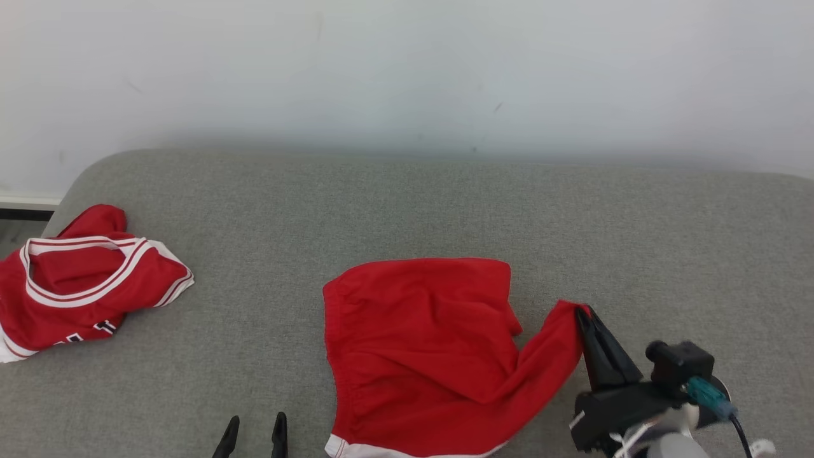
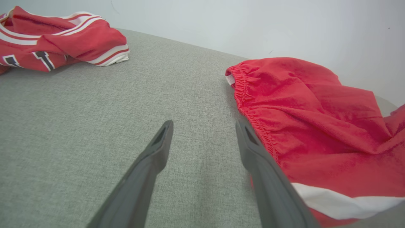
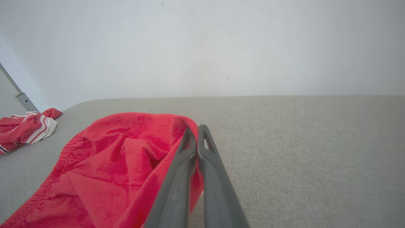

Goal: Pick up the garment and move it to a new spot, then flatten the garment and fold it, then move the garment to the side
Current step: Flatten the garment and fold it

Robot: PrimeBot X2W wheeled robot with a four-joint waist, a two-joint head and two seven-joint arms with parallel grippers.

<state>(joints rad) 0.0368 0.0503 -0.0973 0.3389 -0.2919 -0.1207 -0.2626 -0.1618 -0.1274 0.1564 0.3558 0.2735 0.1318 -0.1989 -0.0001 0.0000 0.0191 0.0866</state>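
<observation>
Left gripper [image 1: 255, 421] low at the near edge of the grey cushion [image 1: 407, 203], fingers spread wide, holding nothing. Well off to its left, a crumpled red jersey [image 1: 82, 280] with white trim. Just right of my left fingers, the red shorts [image 1: 420, 343] lie mid-cushion, elastic waistband facing them; touching or not, cannot tell. Farthest right, my right gripper [image 1: 585, 315] is pinched tight on one corner of the shorts, cloth stretched out toward it.

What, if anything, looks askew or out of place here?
The red shorts lie rumpled, one corner stretched sideways in the shut right gripper. A crumpled red jersey sits far left on the grey surface. Nothing looks damaged.
</observation>
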